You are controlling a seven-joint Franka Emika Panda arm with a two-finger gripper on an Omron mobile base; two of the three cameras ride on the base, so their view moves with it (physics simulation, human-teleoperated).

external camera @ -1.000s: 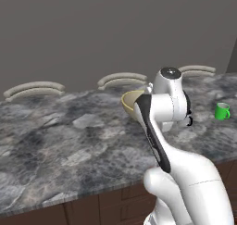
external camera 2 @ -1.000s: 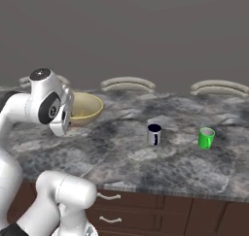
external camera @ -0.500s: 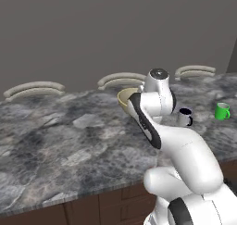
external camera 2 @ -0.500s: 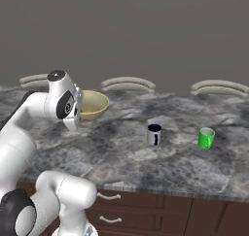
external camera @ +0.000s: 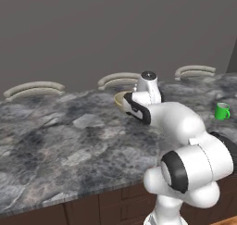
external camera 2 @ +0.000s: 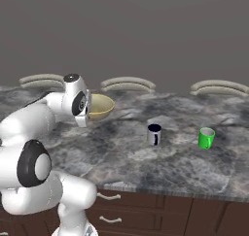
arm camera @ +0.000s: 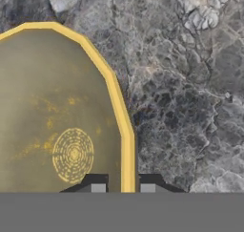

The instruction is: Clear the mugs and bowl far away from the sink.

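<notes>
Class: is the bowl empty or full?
Empty: the hand view shows the bowl's bare tan inside, with the claw astride its rim.

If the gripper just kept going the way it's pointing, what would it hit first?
Nothing new, probably: the gripper already straddles the bowl's rim. Past that lies the marble counter, though depth is hard to judge.

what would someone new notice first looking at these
The big white robot arm at the front of the marbled grey counter, its gripper shut on the rim of a wide yellow bowl with one finger inside and one outside. To the bowl's right in the right base view stand a dark-rimmed white mug and, further right, a bright green mug.
</notes>
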